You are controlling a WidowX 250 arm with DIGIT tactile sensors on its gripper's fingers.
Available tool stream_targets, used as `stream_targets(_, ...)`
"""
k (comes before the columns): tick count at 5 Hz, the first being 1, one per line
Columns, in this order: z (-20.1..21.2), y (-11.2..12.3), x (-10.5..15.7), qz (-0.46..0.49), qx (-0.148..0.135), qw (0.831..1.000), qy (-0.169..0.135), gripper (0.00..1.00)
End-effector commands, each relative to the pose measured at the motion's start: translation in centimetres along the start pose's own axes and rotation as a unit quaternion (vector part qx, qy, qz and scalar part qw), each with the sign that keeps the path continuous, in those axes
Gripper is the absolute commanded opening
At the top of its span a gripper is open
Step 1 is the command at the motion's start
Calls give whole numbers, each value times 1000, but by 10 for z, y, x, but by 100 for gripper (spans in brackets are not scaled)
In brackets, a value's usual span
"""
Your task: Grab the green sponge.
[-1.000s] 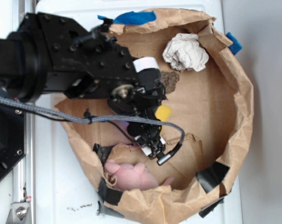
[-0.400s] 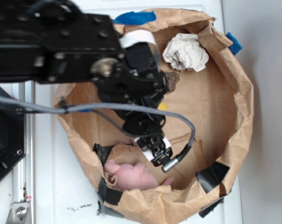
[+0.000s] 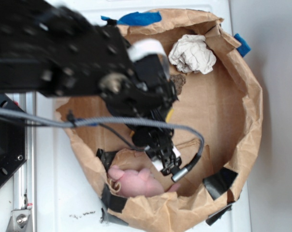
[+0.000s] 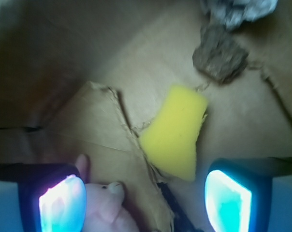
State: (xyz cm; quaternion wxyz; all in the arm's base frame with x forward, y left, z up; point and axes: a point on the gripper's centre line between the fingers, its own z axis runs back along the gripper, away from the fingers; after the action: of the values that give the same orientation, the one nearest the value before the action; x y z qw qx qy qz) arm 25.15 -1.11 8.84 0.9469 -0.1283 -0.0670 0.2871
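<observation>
Arm has slid over the green sponge [image 4: 175, 133], hand [image 4: 145, 198] wide and empty with sponge at its 1 o'clock, grab still pending.

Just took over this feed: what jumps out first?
The yellow sponge lies on the brown paper mid-frame in the wrist view, ahead of the open jaws. The black arm blocks the upper left of the exterior view; a pink toy sits at the near edge, crumpled white paper at the far one.
</observation>
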Motion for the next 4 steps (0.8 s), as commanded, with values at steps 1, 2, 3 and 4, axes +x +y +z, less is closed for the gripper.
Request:
stream_targets(1,-13,3,12,3,6,1000,-3,100)
stream_targets(2,-24,7,19,0,15,1000,3,100)
stream_targets(3,-28,5,31,4,16,1000,7,100)
stream_targets(4,-32,5,39,12,18,1000,14,100)
